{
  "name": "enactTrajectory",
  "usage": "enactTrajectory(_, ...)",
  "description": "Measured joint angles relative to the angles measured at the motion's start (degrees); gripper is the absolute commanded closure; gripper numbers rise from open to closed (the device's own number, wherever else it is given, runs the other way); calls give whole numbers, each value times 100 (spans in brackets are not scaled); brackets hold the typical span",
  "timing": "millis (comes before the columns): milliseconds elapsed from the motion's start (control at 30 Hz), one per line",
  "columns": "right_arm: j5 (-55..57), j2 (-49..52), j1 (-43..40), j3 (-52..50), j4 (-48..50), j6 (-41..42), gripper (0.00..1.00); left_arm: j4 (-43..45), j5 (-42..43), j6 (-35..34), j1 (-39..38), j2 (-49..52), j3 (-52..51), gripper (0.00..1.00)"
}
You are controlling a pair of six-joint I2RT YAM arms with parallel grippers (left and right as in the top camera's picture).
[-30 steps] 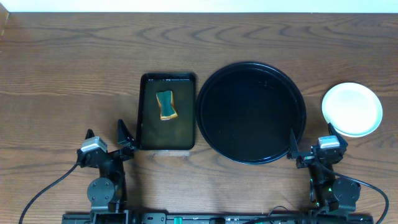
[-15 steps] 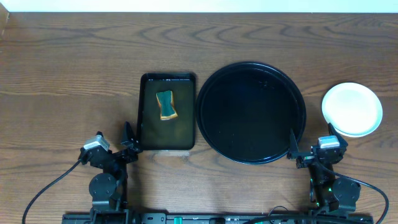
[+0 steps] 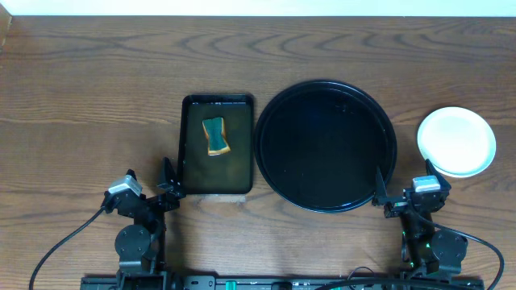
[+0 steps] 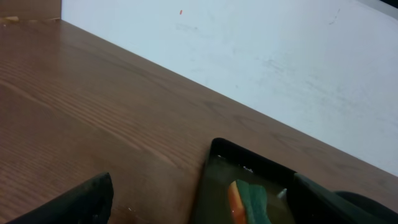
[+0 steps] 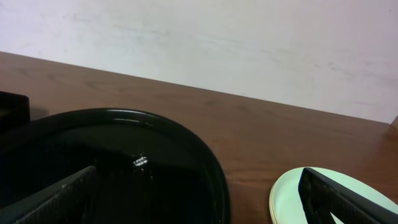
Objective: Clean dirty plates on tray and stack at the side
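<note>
Both sets of jaws are wide open with nothing between them. The left jaws are held well above the near edge of the bench (image 3: 81, 97). From overhead, one finger (image 3: 168, 173) sits just beside the near left corner of the small rectangular black tray (image 3: 230, 173), and the other finger is out over bare wood. The right jaws are spread the same way. Their left finger (image 3: 379, 182) is at the near right rim of the big round black tray (image 3: 326, 145), and their right finger (image 3: 430, 167) is just beside the near edge of the plates (image 3: 456, 141).

Count-wise there are two arms, two trays and one sponge (image 3: 214, 135). The sponge is green with an orange side and lies in the far half of the rectangular tray, a bit left of centre. The left wrist view catches it too, between that arm's fingers.

The two trays sit side by side mid-bench, nearly touching, with the rectangular one on the left.

The plates are off the round tray, on the wood just to its right and not touching it. From above they show as one pale round disc with a clean top. Whether that's a single plate or a stack, the overhead view doesn't show. The right wrist view only shows a pale edge.
</note>
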Motion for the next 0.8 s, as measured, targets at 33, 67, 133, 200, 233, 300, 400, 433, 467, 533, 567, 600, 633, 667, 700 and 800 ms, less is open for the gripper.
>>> enactTrajectory(33, 0, 0, 0, 0, 0, 0, 1, 0, 0, 0, 0, 0, 0, 11)
enactTrajectory(67, 0, 0, 0, 0, 0, 0, 1, 0, 2, 0, 0, 0, 0, 10)
enactTrajectory(133, 0, 0, 0, 0, 0, 0, 1, 0, 9, 0, 0, 0, 0, 10)
enactTrajectory(200, 0, 0, 0, 0, 0, 0, 1, -4, 22, 0, 0, 0, 0, 11)
enactTrajectory(233, 0, 0, 0, 0, 0, 0, 1, -4, 28, 0, 0, 0, 0, 10)
enactTrajectory(300, 0, 0, 0, 0, 0, 0, 1, -9, 39, 0, 0, 0, 2, 10)
enactTrajectory(400, 0, 0, 0, 0, 0, 0, 1, -11, 42, 0, 0, 0, 2, 10)
enactTrajectory(433, 0, 0, 0, 0, 0, 0, 1, -11, 42, 0, 0, 0, 2, 10)
enactTrajectory(467, 0, 0, 0, 0, 0, 0, 1, -11, 44, 0, 0, 0, 2, 11)
enactTrajectory(533, 0, 0, 0, 0, 0, 0, 1, -11, 44, 0, 0, 0, 2, 10)
enactTrajectory(567, 0, 0, 0, 0, 0, 0, 1, -11, 44, 0, 0, 0, 2, 11)
enactTrajectory(600, 0, 0, 0, 0, 0, 0, 1, -11, 44, 0, 0, 0, 2, 10)
enactTrajectory(633, 0, 0, 0, 0, 0, 0, 1, -11, 44, 0, 0, 0, 2, 10)
enactTrajectory(667, 0, 0, 0, 0, 0, 0, 1, -11, 46, 0, 0, 0, 2, 10)
enactTrajectory(700, 0, 0, 0, -2, 0, 0, 1, -11, 46, 0, 0, 0, 2, 11)
enactTrajectory(800, 0, 0, 0, 0, 0, 0, 1, -13, 61, 0, 0, 0, 2, 10)
